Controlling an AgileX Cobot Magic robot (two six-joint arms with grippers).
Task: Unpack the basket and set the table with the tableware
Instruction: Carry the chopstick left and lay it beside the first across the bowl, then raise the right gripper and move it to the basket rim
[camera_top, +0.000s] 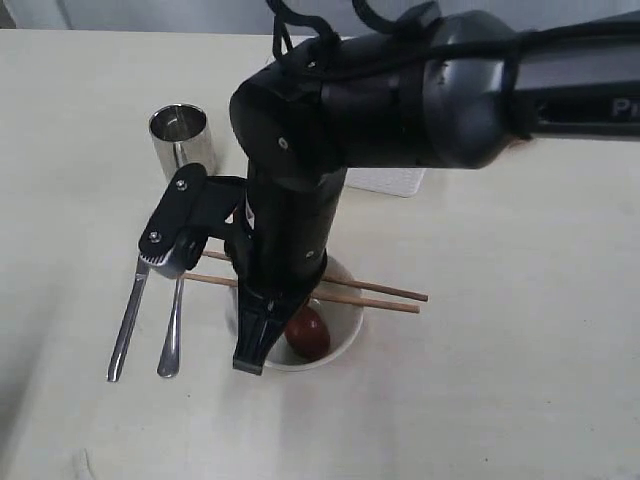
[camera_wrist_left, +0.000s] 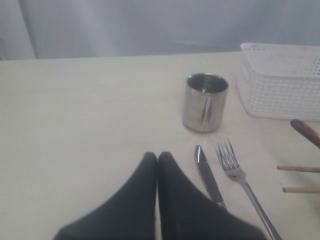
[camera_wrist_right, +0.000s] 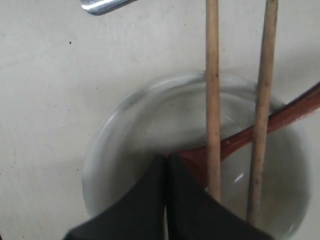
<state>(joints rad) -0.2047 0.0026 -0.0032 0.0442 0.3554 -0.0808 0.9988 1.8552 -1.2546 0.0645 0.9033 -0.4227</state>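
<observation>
A white bowl stands on the table with a reddish-brown wooden spoon inside and two chopsticks lying across its rim. My right gripper points down at the bowl's left side, shut, with nothing showing between its fingers. To the left lie the steel knife and fork. The steel cup stands behind them. My left gripper hovers shut and empty over bare table near the knife.
The white lattice basket sits behind the bowl, mostly hidden by the right arm in the exterior view. That arm reaches in from the right across the middle. Its wrist camera bracket hangs over the cutlery's upper ends.
</observation>
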